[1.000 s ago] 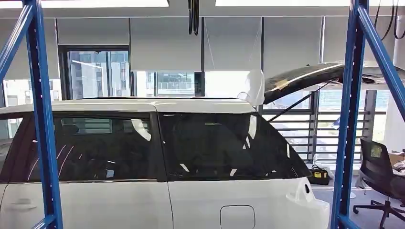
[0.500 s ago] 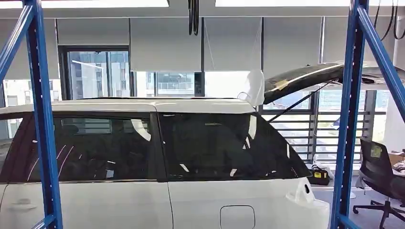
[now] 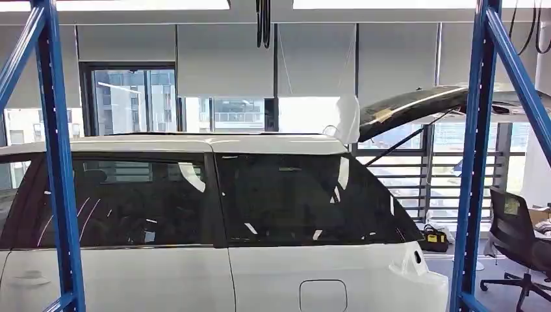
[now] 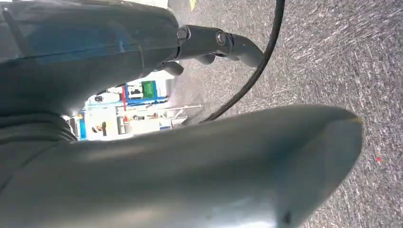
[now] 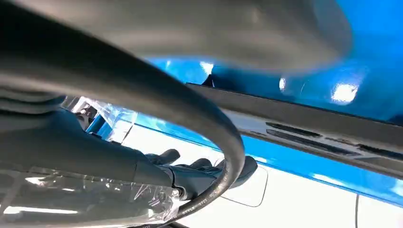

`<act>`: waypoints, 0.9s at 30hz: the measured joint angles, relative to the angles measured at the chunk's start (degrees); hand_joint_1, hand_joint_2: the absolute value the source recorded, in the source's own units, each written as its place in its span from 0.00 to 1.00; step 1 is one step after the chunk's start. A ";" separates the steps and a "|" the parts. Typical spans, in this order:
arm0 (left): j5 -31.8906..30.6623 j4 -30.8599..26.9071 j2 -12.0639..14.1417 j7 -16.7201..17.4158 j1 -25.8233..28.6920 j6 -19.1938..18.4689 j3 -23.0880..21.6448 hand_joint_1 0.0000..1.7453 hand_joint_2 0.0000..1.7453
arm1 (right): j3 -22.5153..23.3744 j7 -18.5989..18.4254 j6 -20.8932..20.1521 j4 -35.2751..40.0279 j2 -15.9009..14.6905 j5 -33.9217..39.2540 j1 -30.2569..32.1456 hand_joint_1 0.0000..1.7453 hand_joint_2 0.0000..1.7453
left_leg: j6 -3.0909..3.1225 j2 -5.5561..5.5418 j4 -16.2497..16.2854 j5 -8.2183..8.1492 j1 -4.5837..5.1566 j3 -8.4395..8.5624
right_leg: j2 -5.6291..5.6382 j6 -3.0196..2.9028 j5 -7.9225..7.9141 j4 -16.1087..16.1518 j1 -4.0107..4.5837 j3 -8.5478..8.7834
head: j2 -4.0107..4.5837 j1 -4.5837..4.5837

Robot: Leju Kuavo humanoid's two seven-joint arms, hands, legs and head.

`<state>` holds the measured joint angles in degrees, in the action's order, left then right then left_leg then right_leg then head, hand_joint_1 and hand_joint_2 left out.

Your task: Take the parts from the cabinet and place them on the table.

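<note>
My left hand (image 4: 223, 45) hangs over grey carpet, with its dark fingers (image 4: 237, 43) stretched out, the thick thumb apart from them and nothing between. My right hand (image 5: 190, 173) is raised close to a blue rack beam (image 5: 294, 156); its dark fingers (image 5: 166, 156) lie extended and the gap to the thumb holds nothing. Crinkled clear plastic film (image 5: 81, 197) lies right along that hand's side; I cannot tell what it wraps. A second clear bag (image 5: 111, 118) sits by the blue frame further in.
Two blue rack uprights (image 3: 58, 162) (image 3: 474, 162) frame the head view. Behind them stands a white car (image 3: 260, 273) with its tailgate (image 3: 422, 101) raised. A black office chair (image 3: 516, 240) stands at the right. A black cable (image 5: 223, 142) curves past my right hand.
</note>
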<state>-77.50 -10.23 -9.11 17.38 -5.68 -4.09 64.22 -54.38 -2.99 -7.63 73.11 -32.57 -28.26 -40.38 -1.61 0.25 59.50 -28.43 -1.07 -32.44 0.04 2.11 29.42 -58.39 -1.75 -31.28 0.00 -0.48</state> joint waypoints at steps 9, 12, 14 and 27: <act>-0.07 0.00 0.00 0.07 0.00 0.15 0.00 0.00 0.00 | 1.20 0.04 0.26 0.59 0.00 -0.57 0.73 0.00 1.00 | 0.00 0.00 0.00 0.00 0.00 0.00 | 0.00 0.00 0.00 0.00 0.00 0.00 | 0.00 0.00; -0.07 0.00 0.00 0.07 -0.01 0.17 0.00 0.00 0.00 | 1.64 0.04 0.50 0.87 0.04 -0.72 1.05 0.00 1.00 | 0.00 0.00 0.00 0.00 0.00 0.00 | 0.00 0.00 0.00 0.00 0.00 0.00 | 0.00 0.00; -0.07 0.00 0.00 0.07 0.00 0.22 0.00 0.00 0.00 | 2.01 0.04 0.57 0.94 0.04 -0.92 1.19 0.00 1.00 | 0.00 0.00 0.00 0.00 0.00 0.00 | 0.00 0.00 0.00 0.00 0.00 0.00 | 0.00 0.00; -0.35 0.00 0.00 0.11 -0.01 0.24 0.00 0.00 0.00 | 2.27 -0.07 0.33 1.22 0.98 -2.46 3.39 0.00 1.00 | 0.00 0.00 -0.01 0.00 0.00 -0.01 | 0.00 0.00 0.00 0.00 0.00 0.01 | 0.00 0.00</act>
<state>-77.85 -10.23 -9.11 17.49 -5.68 -3.85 64.22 -52.11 -3.06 -7.30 74.34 -31.58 -30.73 -36.98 -1.61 0.25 59.50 -28.43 -1.07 -32.45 0.04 2.11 29.42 -58.38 -1.75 -31.28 0.00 -0.48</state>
